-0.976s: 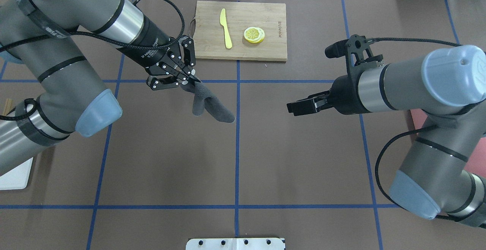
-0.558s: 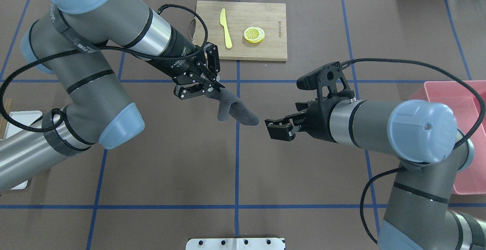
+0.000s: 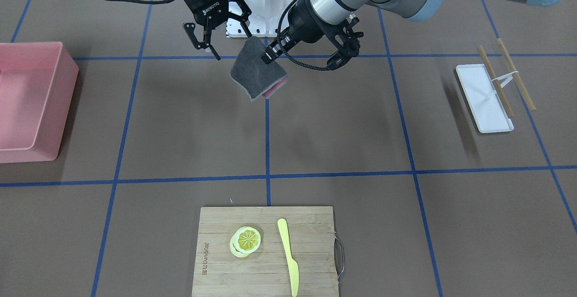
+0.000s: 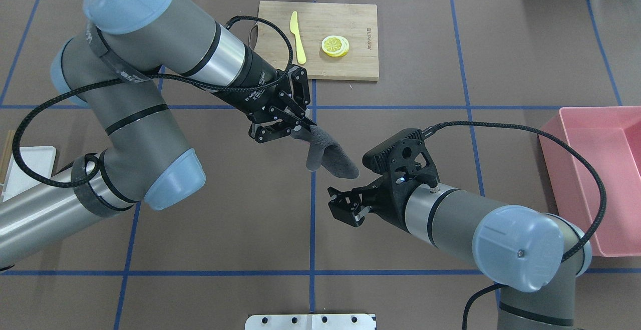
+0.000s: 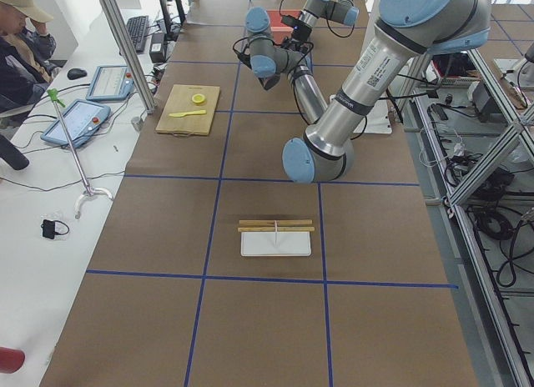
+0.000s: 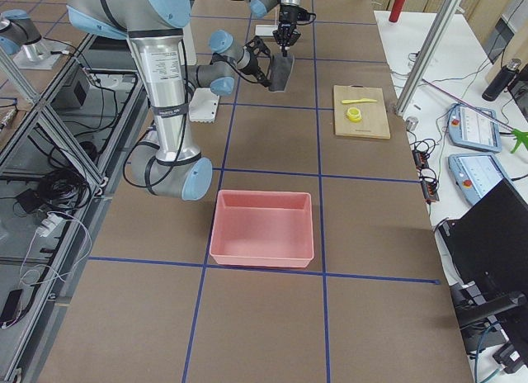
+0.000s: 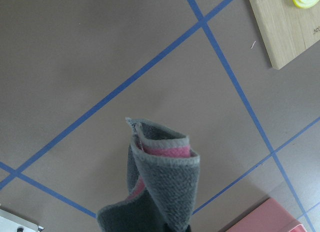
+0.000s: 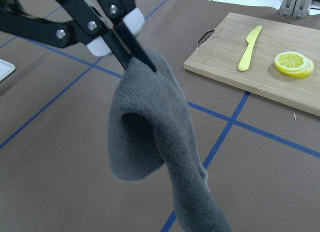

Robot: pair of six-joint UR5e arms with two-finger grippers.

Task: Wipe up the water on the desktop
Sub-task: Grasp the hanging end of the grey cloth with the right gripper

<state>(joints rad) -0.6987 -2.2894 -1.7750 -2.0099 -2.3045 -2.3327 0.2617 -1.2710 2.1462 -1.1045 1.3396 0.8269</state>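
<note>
Desktop is the brown, blue-gridded top filling the overhead view, and I find no wet patch on it. Here the left gripper has its fingers pinched on the top of a grey cloth, which hangs in the air above the middle of the tabletop. The right gripper sits just beside the cloth's lower end, on the side toward the robot-side edge, fingers spread and empty. I judge this a hand-over ahead of wiping. To do it well I'd bring the spread fingers around a thick fold of the hanging end, close fully, and only then release the left; a grab at the thin hem could slip.

From the front-facing view, the cloth shows a pink inner face and hangs clear of the top.

In both side views the grippers are too small for me to judge anything.

The left wrist view shows the folded cloth over bare desktop and a corner of the cutting board; its own fingers are out of frame.

The right wrist view shows the left fingers clamped on the cloth; the cloth's bottom is cut off, and no water shows.
</note>
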